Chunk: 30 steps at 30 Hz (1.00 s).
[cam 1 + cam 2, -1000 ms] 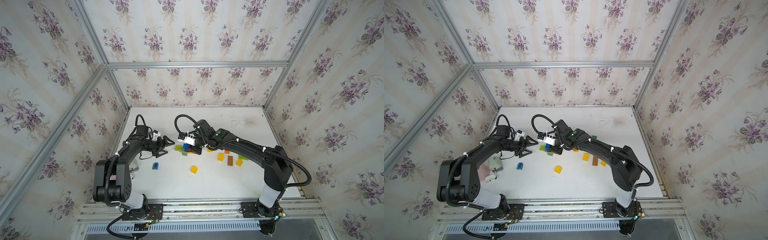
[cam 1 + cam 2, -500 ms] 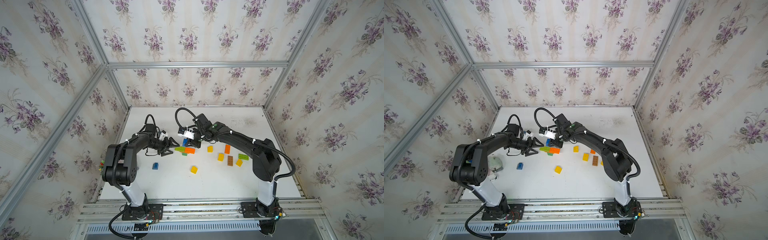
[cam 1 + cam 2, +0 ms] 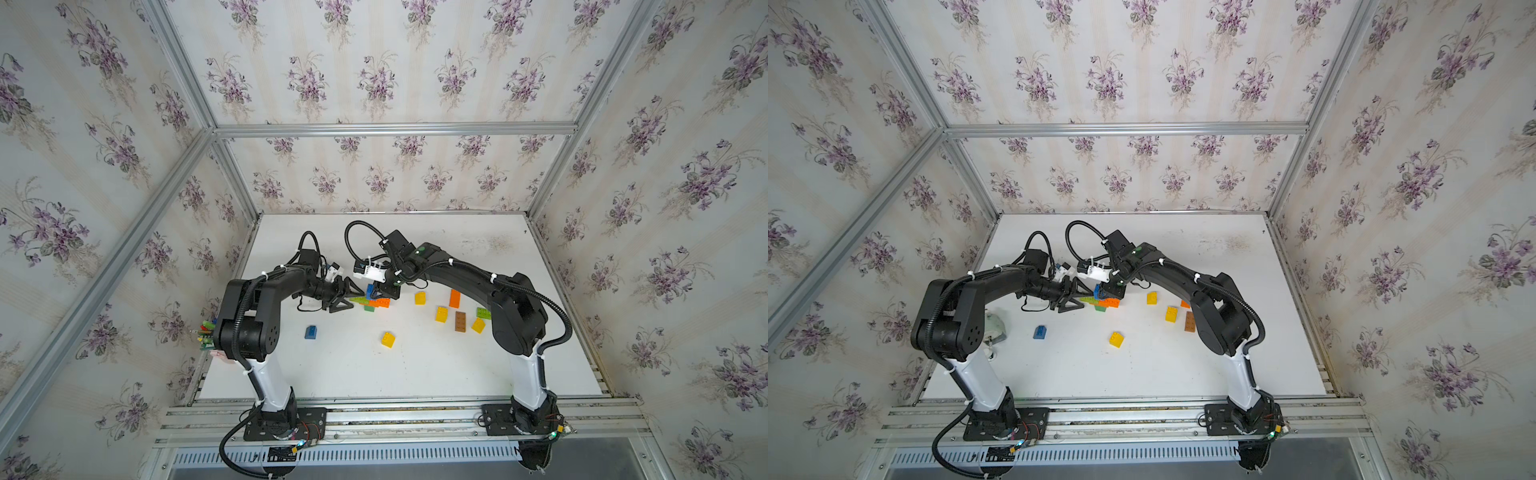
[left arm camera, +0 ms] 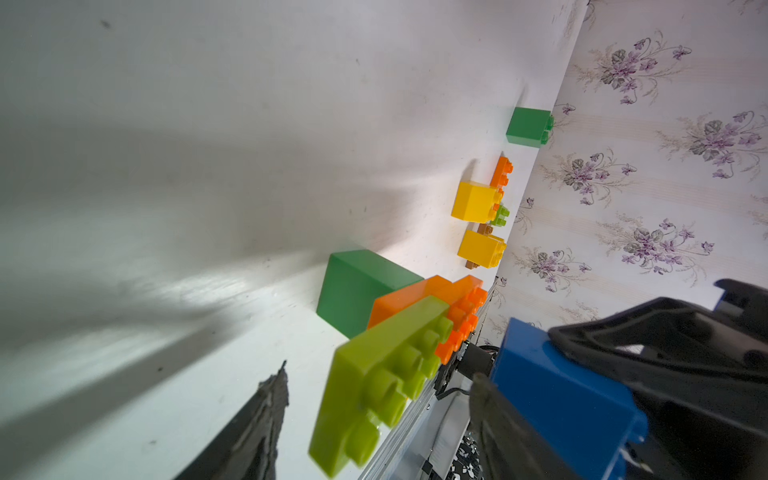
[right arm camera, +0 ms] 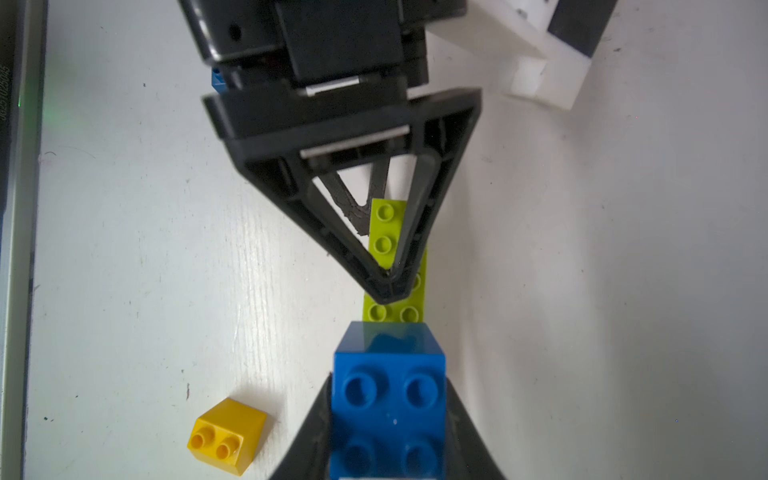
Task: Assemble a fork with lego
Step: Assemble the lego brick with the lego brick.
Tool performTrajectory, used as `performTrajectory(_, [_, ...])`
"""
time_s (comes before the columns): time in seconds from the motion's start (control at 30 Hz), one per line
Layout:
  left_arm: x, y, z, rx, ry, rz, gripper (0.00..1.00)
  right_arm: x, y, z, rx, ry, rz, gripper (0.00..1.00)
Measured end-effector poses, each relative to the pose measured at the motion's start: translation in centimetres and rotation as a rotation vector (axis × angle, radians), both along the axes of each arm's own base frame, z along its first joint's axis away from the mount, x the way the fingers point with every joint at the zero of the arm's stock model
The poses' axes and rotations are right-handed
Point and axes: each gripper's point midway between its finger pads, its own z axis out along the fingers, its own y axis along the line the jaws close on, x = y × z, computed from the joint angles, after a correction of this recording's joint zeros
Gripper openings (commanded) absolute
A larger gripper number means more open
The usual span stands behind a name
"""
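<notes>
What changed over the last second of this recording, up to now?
The left end effector moved in toward the right end effector, jaws narrowing around the lime plate without clamping it yet. The right one still grips the blue brick. The loose bricks stayed where they were.

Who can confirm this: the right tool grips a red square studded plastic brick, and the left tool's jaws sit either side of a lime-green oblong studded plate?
Not quite. The square studded plastic brick in the right tool is blue, not red; the right wrist view shows it. The jaws of the left tool do sit either side of the lime-green oblong studded plate.
</notes>
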Motion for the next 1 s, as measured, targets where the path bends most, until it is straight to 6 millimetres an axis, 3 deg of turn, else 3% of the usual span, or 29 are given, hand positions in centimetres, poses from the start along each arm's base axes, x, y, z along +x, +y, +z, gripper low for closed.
performTrajectory(0.5, [0.9, -0.4, -0.1, -0.024, -0.008, -0.007, 0.60, 0.3, 0.0, -0.2, -0.001, 0.010, -0.008, 0.17])
performTrajectory(0.67, [0.8, -0.5, 0.1, -0.031, -0.012, -0.010, 0.50, 0.4, 0.0, -0.5, -0.005, 0.017, -0.015, 0.17])
performTrajectory(1.0, [0.6, -0.8, -0.2, -0.044, -0.004, -0.021, 0.41, 0.5, 0.0, -1.3, -0.019, 0.029, -0.027, 0.17])
